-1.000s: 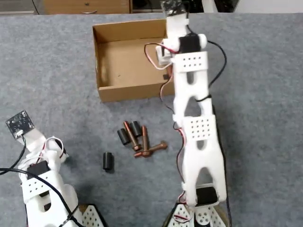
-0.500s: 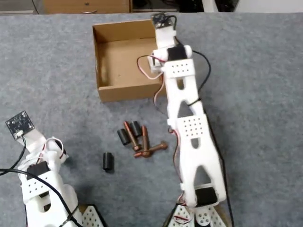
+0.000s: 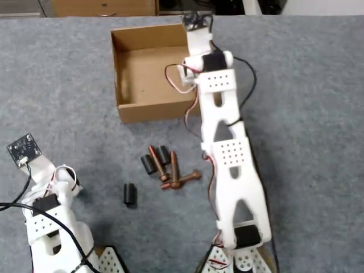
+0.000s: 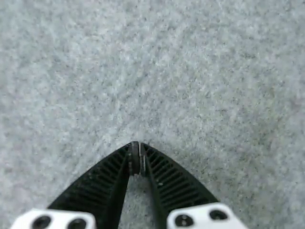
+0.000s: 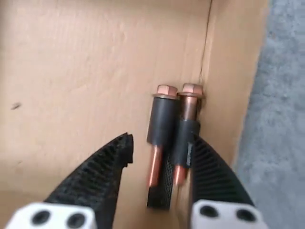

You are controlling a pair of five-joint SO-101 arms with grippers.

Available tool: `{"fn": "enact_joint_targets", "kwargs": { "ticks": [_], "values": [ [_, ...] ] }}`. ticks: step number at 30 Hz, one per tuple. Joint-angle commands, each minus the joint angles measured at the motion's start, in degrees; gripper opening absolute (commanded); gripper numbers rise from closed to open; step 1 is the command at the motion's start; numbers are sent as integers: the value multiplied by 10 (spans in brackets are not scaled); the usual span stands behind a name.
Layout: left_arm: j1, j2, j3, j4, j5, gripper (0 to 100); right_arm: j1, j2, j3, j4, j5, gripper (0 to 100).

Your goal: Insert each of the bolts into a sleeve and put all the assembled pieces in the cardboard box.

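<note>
Surface is grey short-pile carpet (image 3: 318,114) over the whole table; strip of wooden furniture (image 3: 102,7) along the far edge; open cardboard box (image 3: 153,111) sits at the far middle, plain brown with no lid flaps showing; right arm (image 3: 227,148) stretches from the near edge out over the box's right side; right gripper (image 5: 161,142) is down inside the box, jaws spread wide with nothing pinched; two assembled pieces (image 5: 164,119) lie side by side on the box floor, touching each other, the outer one close against the box wall by a corner seam; each is a black sleeve with a copper hex head at one end and copper shank poking out the other; on the carpet just in front of the box, three loose copper bolts (image 3: 173,166) cluster with two black sleeves (image 3: 148,164), a third sleeve lying near them toward the left arm (image 3: 51,216); left gripper (image 4: 136,160) is over bare carpet, jaws pressed together at the tips, holding nothing.
</note>
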Motion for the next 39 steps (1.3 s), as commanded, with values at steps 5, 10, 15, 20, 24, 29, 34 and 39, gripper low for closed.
{"fn": "enact_joint_targets", "kwargs": {
  "ticks": [5,10,15,20,24,29,34,39],
  "values": [
    [-3,-7,-3,-10,-2,19,-10,-230,-22,105,1,171],
    [-3,-7,-3,-10,-2,19,-27,-373,-7,105,1,171],
    [-4,-7,-3,-10,0,19,-65,-547,181,105,-19,171],
    [-5,-7,-3,-10,1,19,-130,-737,503,103,-92,171],
    [-6,-7,-3,-9,1,19,-173,-836,720,68,-135,171],
    [-6,-7,-3,-6,1,19,-176,-900,896,-5,-141,171],
    [-7,-7,-3,-6,2,19,-206,-917,1020,-56,-147,171],
    [-7,-7,-3,-5,2,19,-240,-918,1100,-129,-194,171]
  ]
}}
